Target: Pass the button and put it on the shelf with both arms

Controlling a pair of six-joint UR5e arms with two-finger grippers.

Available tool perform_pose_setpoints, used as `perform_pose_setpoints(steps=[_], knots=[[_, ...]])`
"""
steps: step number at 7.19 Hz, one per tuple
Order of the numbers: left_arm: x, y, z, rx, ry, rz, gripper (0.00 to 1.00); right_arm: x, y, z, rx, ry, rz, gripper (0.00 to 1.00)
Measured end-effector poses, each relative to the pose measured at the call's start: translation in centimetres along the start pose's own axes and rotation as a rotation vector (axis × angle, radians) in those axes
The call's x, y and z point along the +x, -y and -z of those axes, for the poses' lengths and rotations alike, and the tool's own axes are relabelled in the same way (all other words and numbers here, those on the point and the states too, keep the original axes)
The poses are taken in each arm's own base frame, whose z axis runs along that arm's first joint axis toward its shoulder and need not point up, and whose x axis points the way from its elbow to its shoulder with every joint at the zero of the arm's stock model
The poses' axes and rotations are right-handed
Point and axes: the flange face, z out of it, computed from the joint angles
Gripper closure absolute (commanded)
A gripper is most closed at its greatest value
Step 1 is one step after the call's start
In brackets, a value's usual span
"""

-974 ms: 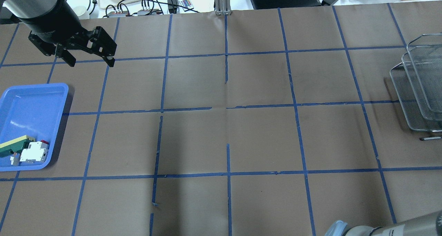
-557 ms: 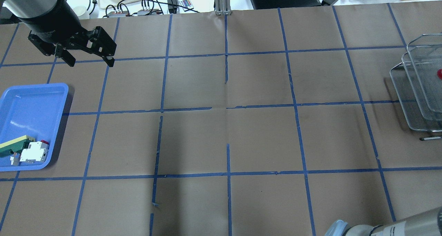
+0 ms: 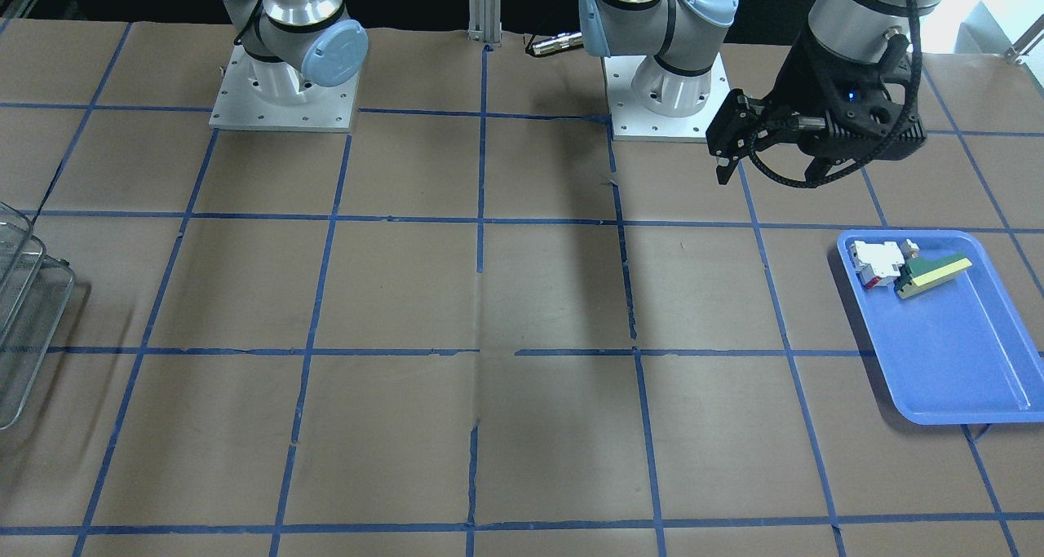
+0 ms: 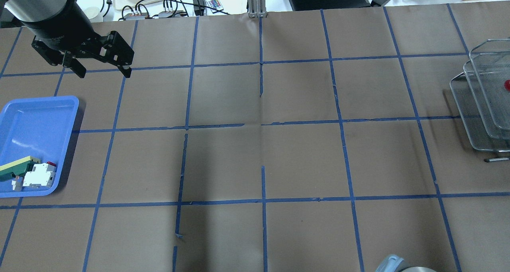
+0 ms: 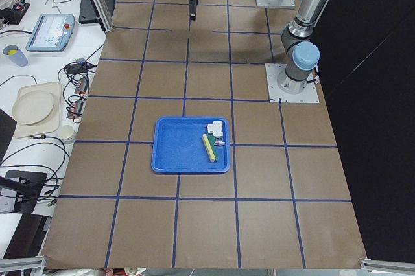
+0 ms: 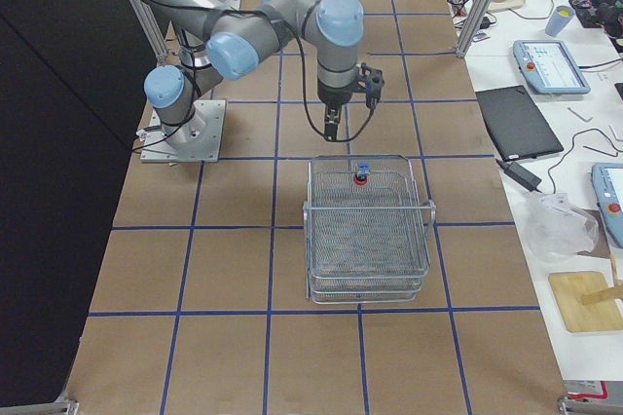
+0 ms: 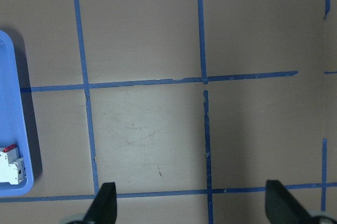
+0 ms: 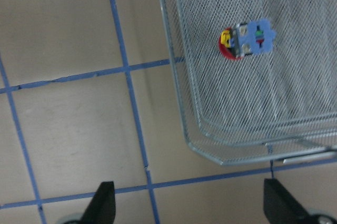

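The button [image 8: 239,42], red cap, yellow ring and blocky body, lies on its side in the top tier of the grey wire-mesh shelf [image 8: 295,103]. It also shows in the exterior right view [image 6: 359,177], and its red cap shows at the overhead view's right edge [image 4: 507,85]. My right gripper [image 8: 189,208] is open and empty, above the table just off the shelf's [image 6: 368,230] near end. My left gripper [image 4: 104,75] is open and empty, high above the table beyond the blue tray; it also shows in the front view [image 3: 767,174].
The blue tray [image 4: 36,120] at the table's left end holds a white-and-red block [image 4: 39,175] and a green-and-yellow wedge [image 4: 16,166]. The shelf [image 4: 478,104] stands at the right end. The brown table carries a blue tape grid.
The button's red cap now shows in the shelf at the overhead view's right edge; one second ago it did not. My right forearm has drawn back partly out of view at the bottom edge. The left gripper barely moved.
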Motion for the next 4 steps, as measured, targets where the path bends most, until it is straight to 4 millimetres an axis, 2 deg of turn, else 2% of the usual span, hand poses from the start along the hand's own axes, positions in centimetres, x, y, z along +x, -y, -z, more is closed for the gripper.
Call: perform_pose_setpoints(steps=[1,2,4], knots=[[0.0,-0.1,0.1,-0.005,-0.002,0.002,0.0,-3.9,-1.8,1.6,-0.01,0.009,-0.023,0.0],[0.1,-0.2,0.0,-0.013,-0.006,0.003,0.0,-8.7,-2.6,2.1,-0.019,0.008,-0.03,0.0],[0.1,-0.3,0.0,-0.024,-0.007,0.029,0.0,-19.5,-4.1,1.3,-0.047,-0.011,-0.092,0.0]])
